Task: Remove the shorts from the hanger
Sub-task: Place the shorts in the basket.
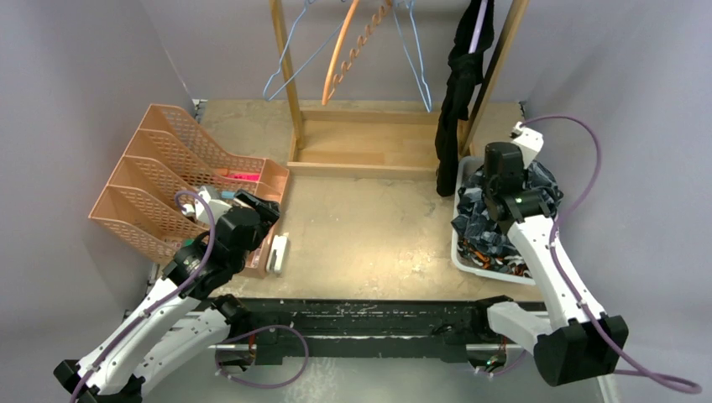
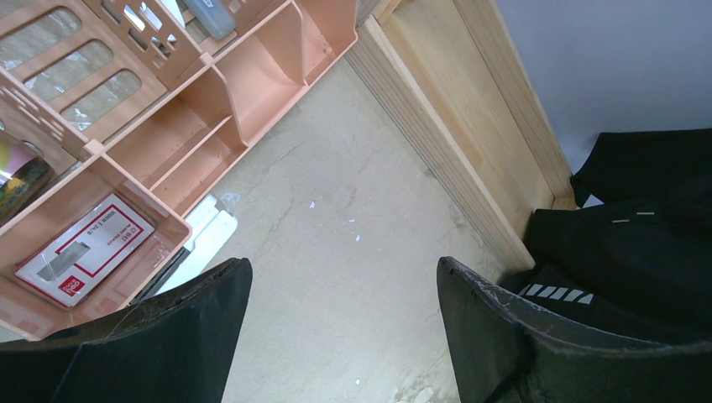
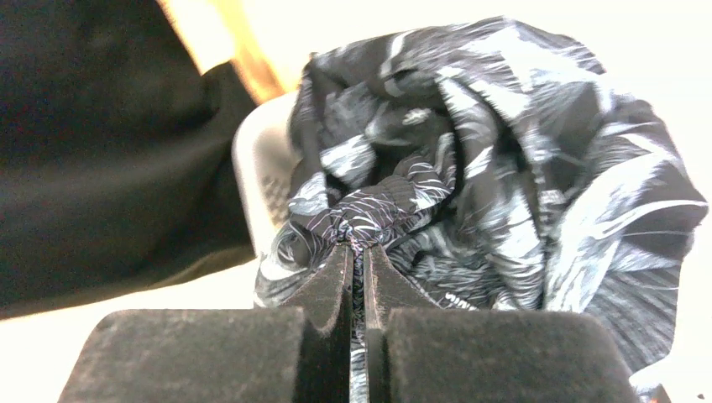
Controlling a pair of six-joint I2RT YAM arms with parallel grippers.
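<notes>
The plain black shorts (image 1: 460, 84) hang from a hanger on the right post of the wooden rack (image 1: 353, 159); they also show in the left wrist view (image 2: 638, 243) and the right wrist view (image 3: 101, 151). My right gripper (image 3: 358, 248) is shut on the dark grey-blue camouflage shorts (image 3: 495, 168), over the white bin (image 1: 463, 252) at the right (image 1: 500, 183). Orange camouflage fabric (image 1: 485, 259) shows lower in the bin. The olive green pair is hidden. My left gripper (image 2: 340, 277) is open and empty above the table, near the pink organizer (image 1: 243, 220).
Three bare hangers, blue (image 1: 290, 63), orange (image 1: 336, 59) and blue (image 1: 413, 50), hang on the rack. A pink desk organizer (image 1: 159, 180) stands at the left. A white object (image 1: 277, 252) lies beside it. Grey walls close both sides.
</notes>
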